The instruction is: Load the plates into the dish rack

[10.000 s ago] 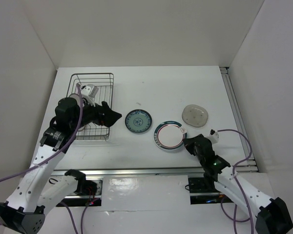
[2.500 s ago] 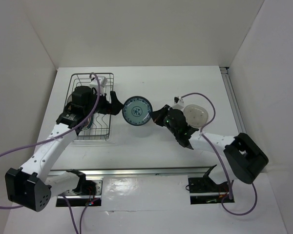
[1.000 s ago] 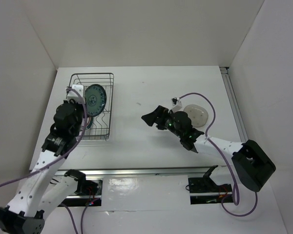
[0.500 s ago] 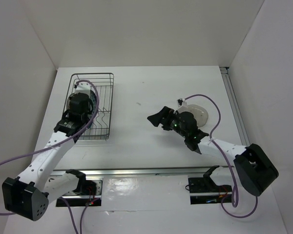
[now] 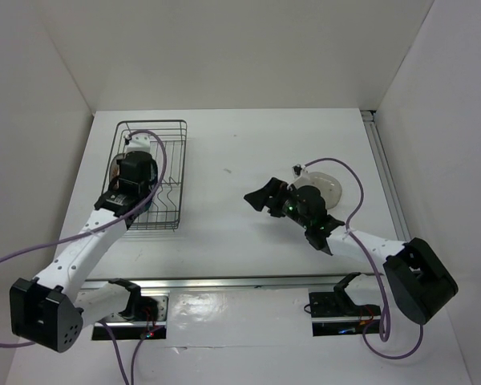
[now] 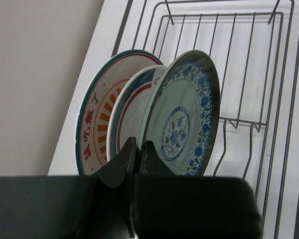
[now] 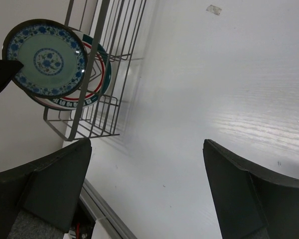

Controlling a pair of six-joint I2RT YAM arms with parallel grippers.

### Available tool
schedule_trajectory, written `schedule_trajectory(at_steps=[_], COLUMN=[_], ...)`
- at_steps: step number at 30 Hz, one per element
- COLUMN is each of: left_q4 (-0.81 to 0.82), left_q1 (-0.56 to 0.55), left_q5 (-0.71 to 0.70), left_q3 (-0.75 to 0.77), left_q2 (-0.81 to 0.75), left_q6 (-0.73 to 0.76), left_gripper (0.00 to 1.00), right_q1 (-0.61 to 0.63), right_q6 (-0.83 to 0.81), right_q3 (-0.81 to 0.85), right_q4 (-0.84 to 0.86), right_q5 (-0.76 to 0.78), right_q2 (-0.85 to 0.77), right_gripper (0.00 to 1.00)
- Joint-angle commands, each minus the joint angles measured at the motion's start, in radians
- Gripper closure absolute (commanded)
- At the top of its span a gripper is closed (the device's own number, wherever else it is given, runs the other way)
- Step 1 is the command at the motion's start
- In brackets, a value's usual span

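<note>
Three plates stand on edge in the dish rack (image 6: 269,74) in the left wrist view: the orange sunburst one (image 6: 95,134) at the left, the white ringed one (image 6: 132,112) in the middle, the teal patterned one (image 6: 182,124) at the right. My left gripper (image 6: 137,149) is shut on the teal plate's lower rim. From above, the left arm covers the plates inside the rack (image 5: 170,164). My right gripper (image 7: 149,194) is open and empty over bare table, right of the rack (image 7: 97,64), with the teal plate (image 7: 46,57) in its view.
A clear round dish (image 5: 327,186) lies on the table just behind the right wrist. A metal rail (image 5: 248,281) runs along the near table edge and another (image 5: 385,176) down the right side. White walls close in the left, back and right.
The left arm has lowered the teal plate down into the rack beside the other two, so it no longer shows from above. The right gripper has drifted slightly right, still open.
</note>
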Motion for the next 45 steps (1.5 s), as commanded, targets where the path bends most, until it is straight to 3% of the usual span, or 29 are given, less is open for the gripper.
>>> schedule_trajectory(at_steps=[1,5,8,16,19,24,26,27,30,32,33,34,38,41,45], left_q4=[0.021,0.007,0.007,-0.016,-0.040,-0.079,-0.079,-0.079,-0.068,-0.068,-0.068,-0.068,-0.028,0.063,0.064], left_q1=[0.002,0.002,0.002,0.002,0.002,0.002,0.002,0.002,0.002,0.002,0.002,0.002,0.002,0.002,0.002], left_q5=[0.003,0.003,0.054,0.157,0.181,0.191,0.191,0.201,0.212,0.221,0.221,0.232,0.336,0.448,0.620], left_q3=[0.058,0.067,0.067,0.087,0.099,0.134,0.134,0.134,0.124,0.124,0.124,0.124,0.111,0.029,0.018], left_q2=[0.027,0.060,0.079,0.149,0.185,0.208,0.191,0.168,0.127,0.077,0.059,0.015,-0.136,-0.254,-0.280], left_q6=[-0.023,-0.034,-0.034,-0.043,-0.052,-0.063,-0.063,-0.063,-0.052,-0.052,-0.065,-0.074,-0.102,-0.112,-0.079], left_gripper=[1.00,1.00,0.91,0.89,0.79,0.70,0.62,0.48,0.32,0.22,0.06,0.00,0.00,0.00,0.00], right_q1=[-0.014,-0.024,-0.024,-0.033,-0.042,-0.042,-0.042,-0.042,-0.042,-0.042,-0.042,-0.042,-0.051,-0.051,-0.062], right_q6=[-0.008,0.001,0.001,0.012,0.012,0.003,-0.011,-0.034,-0.043,0.060,0.111,0.157,0.345,0.444,0.525], right_q3=[-0.016,-0.035,-0.035,-0.053,-0.053,-0.062,-0.062,-0.052,-0.033,-0.022,-0.022,-0.033,-0.093,-0.076,-0.019], right_q4=[0.052,0.052,0.052,0.063,0.063,0.020,-0.037,-0.060,-0.194,-0.370,-0.440,-0.537,-0.690,-0.793,-0.819], right_q5=[-0.005,-0.014,-0.014,-0.014,-0.014,0.029,0.084,0.105,0.234,0.425,0.497,0.604,0.762,0.847,0.902], right_q2=[-0.027,-0.036,-0.036,-0.045,-0.055,-0.088,-0.114,-0.124,-0.176,-0.238,-0.265,-0.291,-0.438,-0.414,-0.300], right_gripper=[0.00,0.00,0.00,0.00,0.00,0.00,0.00,0.00,0.00,0.00,0.00,0.00,0.00,0.02,0.04])
